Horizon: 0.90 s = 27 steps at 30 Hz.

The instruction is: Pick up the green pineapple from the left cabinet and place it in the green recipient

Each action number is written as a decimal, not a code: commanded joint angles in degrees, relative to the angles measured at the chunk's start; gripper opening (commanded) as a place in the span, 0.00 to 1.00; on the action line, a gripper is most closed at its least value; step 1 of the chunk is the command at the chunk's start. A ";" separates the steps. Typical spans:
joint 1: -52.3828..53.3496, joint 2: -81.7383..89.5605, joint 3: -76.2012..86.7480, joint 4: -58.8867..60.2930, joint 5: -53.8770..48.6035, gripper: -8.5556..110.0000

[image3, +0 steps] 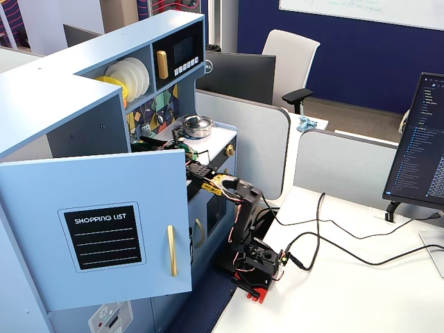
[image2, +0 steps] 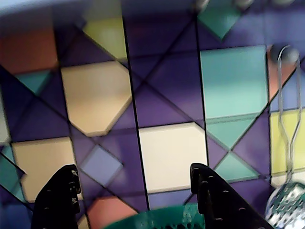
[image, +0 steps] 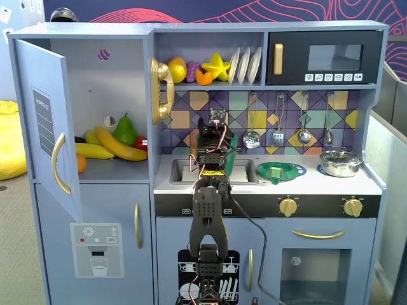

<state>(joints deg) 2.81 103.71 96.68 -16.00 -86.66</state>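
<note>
The left cabinet (image: 95, 95) stands open, its blue door (image: 44, 121) swung out to the left; the door also fills the near left of a fixed view (image3: 104, 236). No green pineapple shows in any view. The green recipient (image: 233, 142) stands in the sink, mostly hidden behind my arm. Its rim shows at the bottom of the wrist view (image2: 157, 218). My gripper (image: 210, 135) is raised just above and in front of that rim, facing the tiled back wall. In the wrist view the gripper (image2: 136, 193) is open and empty, jaws wide apart.
The cabinet holds bananas (image: 108, 146), a dark-green pear (image: 125, 130) and an orange (image: 81, 162). A flat green dish (image: 280, 170) and a steel pot (image: 340, 162) sit on the counter right of the sink (image: 181, 170). Utensils (image: 304, 121) hang on the wall.
</note>
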 commanded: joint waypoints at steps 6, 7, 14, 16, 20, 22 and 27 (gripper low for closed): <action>-3.52 41.57 30.85 7.82 -2.37 0.24; -2.99 45.35 35.33 9.05 -2.29 0.24; 1.23 64.25 59.33 22.15 2.11 0.22; 1.67 67.41 62.40 28.92 2.90 0.22; 2.02 71.02 66.97 42.80 0.09 0.18; 1.93 72.33 69.17 49.04 -1.67 0.16; 0.62 73.83 72.07 62.58 -1.41 0.11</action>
<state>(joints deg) 3.87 176.04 168.31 38.85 -87.80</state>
